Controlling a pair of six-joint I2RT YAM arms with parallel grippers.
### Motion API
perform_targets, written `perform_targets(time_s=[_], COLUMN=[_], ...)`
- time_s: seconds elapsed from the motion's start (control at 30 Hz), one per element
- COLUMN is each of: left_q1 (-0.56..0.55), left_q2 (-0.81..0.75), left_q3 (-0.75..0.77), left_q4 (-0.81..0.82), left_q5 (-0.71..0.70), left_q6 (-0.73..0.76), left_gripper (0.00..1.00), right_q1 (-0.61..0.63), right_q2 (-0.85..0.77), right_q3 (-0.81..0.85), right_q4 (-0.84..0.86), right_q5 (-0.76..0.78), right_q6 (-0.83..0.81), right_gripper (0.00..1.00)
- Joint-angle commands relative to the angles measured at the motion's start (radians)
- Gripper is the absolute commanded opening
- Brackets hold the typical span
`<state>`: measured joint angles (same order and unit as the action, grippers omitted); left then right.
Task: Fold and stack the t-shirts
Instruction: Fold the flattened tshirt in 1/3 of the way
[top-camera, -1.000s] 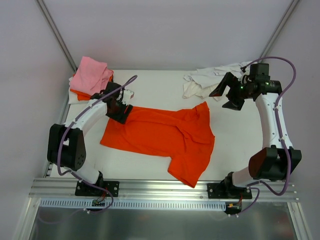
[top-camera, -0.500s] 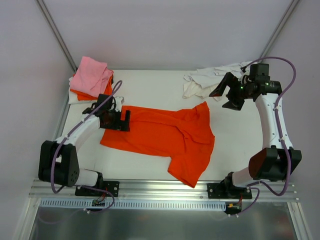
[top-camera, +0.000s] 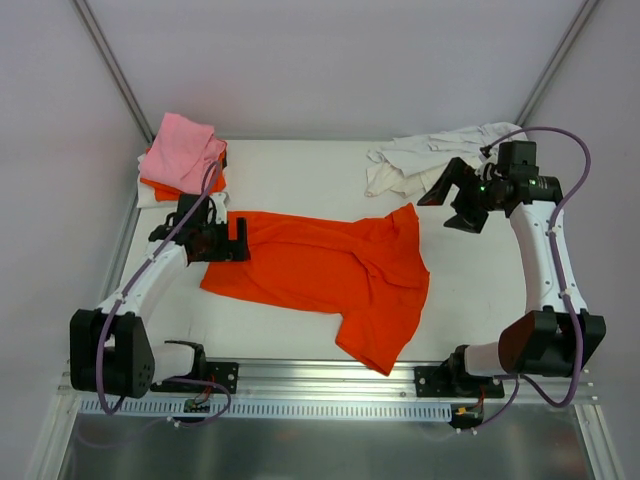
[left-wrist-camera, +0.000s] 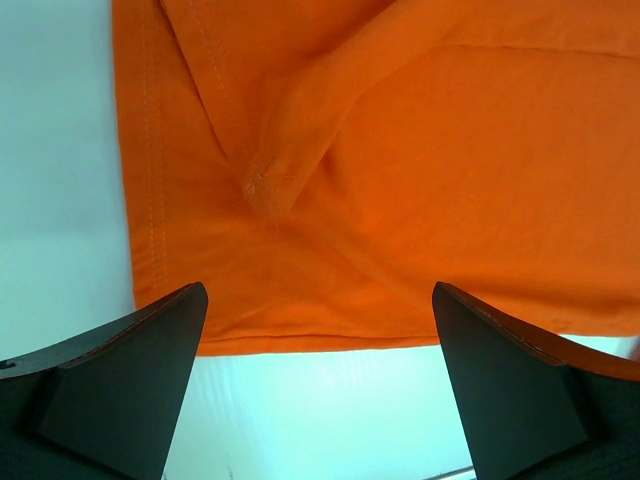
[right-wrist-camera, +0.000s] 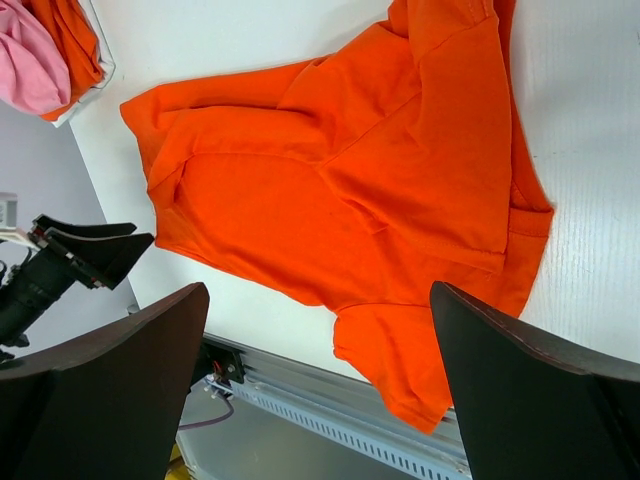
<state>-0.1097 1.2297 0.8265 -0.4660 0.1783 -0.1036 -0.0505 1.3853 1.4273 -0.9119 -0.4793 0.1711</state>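
Note:
A bright orange t-shirt (top-camera: 330, 275) lies spread and creased in the middle of the table, one sleeve toward the front rail. My left gripper (top-camera: 244, 241) is open at the shirt's left hem. In the left wrist view the left gripper (left-wrist-camera: 320, 390) has only bare table between its fingers and the orange cloth (left-wrist-camera: 400, 180) just ahead. My right gripper (top-camera: 452, 203) is open and empty, raised over the back right, looking down on the orange shirt (right-wrist-camera: 370, 180). A folded stack with a pink t-shirt (top-camera: 182, 150) on top sits back left. White t-shirts (top-camera: 420, 160) lie crumpled back right.
The metal rail (top-camera: 330, 378) with both arm bases runs along the table's near edge. Slanted frame posts (top-camera: 110, 70) stand at the back corners. The right wrist view shows the stack (right-wrist-camera: 40, 55) at its upper left and the left gripper (right-wrist-camera: 90, 255) at its left edge.
My left gripper opened wider, turned and moved slightly toward the front. The right gripper shifted slightly and stayed open.

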Motion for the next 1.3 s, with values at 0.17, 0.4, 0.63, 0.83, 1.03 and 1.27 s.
perform_targets(time_s=[0.17, 0.4, 0.63, 0.83, 1.03, 1.27], left_q1=[-0.002, 0.002, 0.054, 0.056, 0.044, 0.024], left_q2=[0.155, 0.093, -0.019, -0.107, -0.095, 0.04], left_q3=[0.072, 0.034, -0.038, -0.115, -0.119, 0.055], left_q4=[0.04, -0.026, -0.043, -0.01, 0.026, -0.016], left_q5=[-0.022, 0.021, 0.231, 0.328, 0.412, 0.421], left_q6=[-0.057, -0.056, -0.12, -0.191, -0.229, -0.238], left_gripper=[0.99, 0.99, 0.99, 0.99, 0.99, 0.97], right_q1=[0.006, 0.006, 0.02, 0.024, 0.032, 0.098], right_q2=[-0.054, -0.136, -0.284, -0.495, -0.43, -0.137], right_q3=[-0.007, -0.145, -0.381, -0.516, -0.598, -0.446], right_q4=[0.031, -0.002, -0.028, -0.111, -0.006, 0.14], right_q5=[-0.005, 0.064, 0.146, 0.211, 0.114, 0.012], right_q6=[-0.001, -0.05, -0.076, -0.105, -0.12, -0.09], right_gripper=[0.99, 1.0, 0.99, 1.0, 0.99, 0.91])
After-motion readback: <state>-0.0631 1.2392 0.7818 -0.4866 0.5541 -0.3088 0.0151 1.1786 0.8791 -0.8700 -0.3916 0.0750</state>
